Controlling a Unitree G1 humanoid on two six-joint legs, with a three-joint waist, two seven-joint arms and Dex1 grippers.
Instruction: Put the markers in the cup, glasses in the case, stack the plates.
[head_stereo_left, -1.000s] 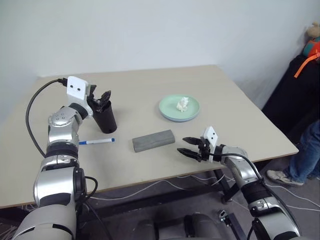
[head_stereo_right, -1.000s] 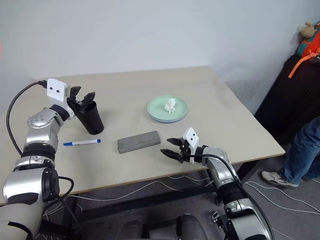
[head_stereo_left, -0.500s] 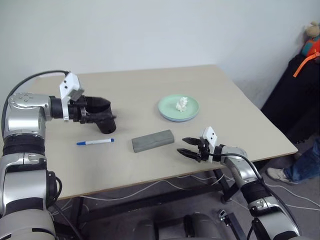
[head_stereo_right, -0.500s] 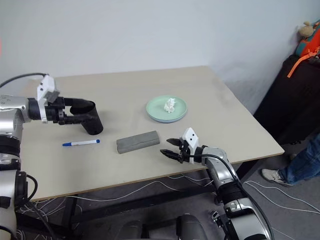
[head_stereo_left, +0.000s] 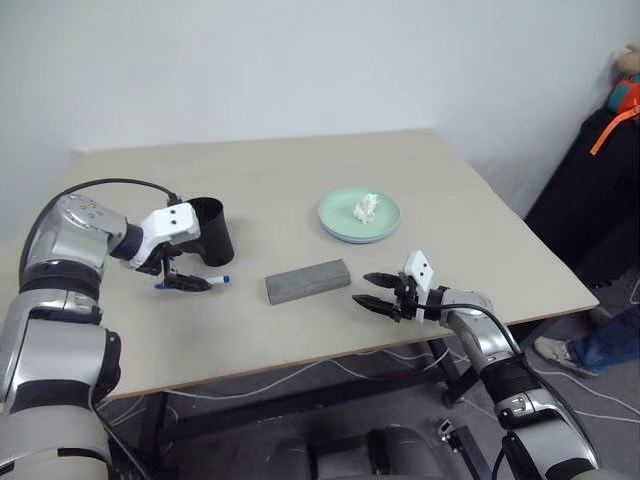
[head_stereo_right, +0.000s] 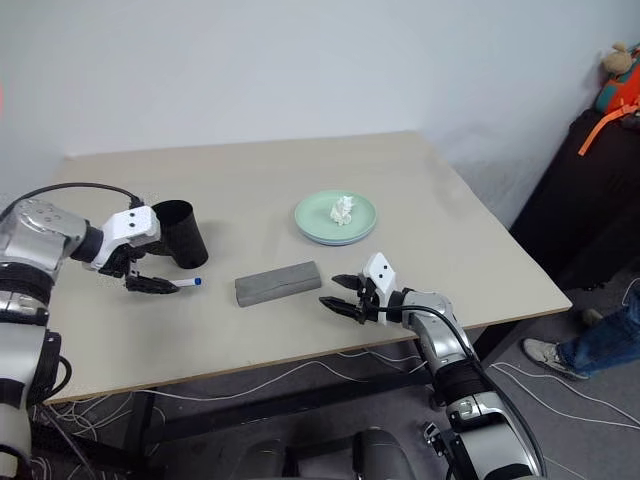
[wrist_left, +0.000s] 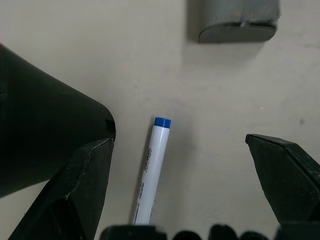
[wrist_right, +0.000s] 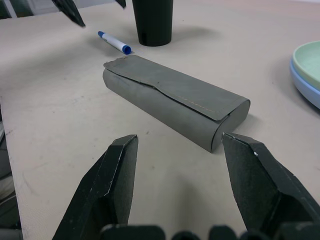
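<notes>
Left wrist view gives you the clearest read on the left gripper (wrist_left: 182, 185): its jaws stand wide apart and hold nothing, with the marker (wrist_left: 150, 170) lying on the table (wrist_left: 215, 90) between the two fingers, blue cap pointing away from the wrist. A second ago those same fingers were up at the rim of the cup (head_stereo_left: 212, 230); now you see the gripper (head_stereo_left: 186, 283) let go, swung down and aimed steeply at the marker (head_stereo_left: 210, 281), low over the table just in front of the cup. The cup stands upright on its own, with one finger just beside its wall in the wrist view. The marker has not shifted.

Your right gripper (head_stereo_left: 372, 293) hangs where it was a second ago, jaws partly open and empty, pointing nearly level toward the case (head_stereo_left: 308, 280). In the right wrist view the case (wrist_right: 175, 100) lies closed on the table, apart from both fingertips, its flap seam facing up. It has kept its place between the marker and the right gripper.

Farther back, the green plate (head_stereo_left: 359, 215) sits stacked on the blue plate (wrist_right: 299, 82), whose rim shows under it in the right wrist view, and a white paper wad (head_stereo_left: 365, 207) rests on top. That stack is unchanged.

At the right edge, a person's leg (head_stereo_left: 600, 337) has drawn back, so less of it shows than a second ago.
</notes>
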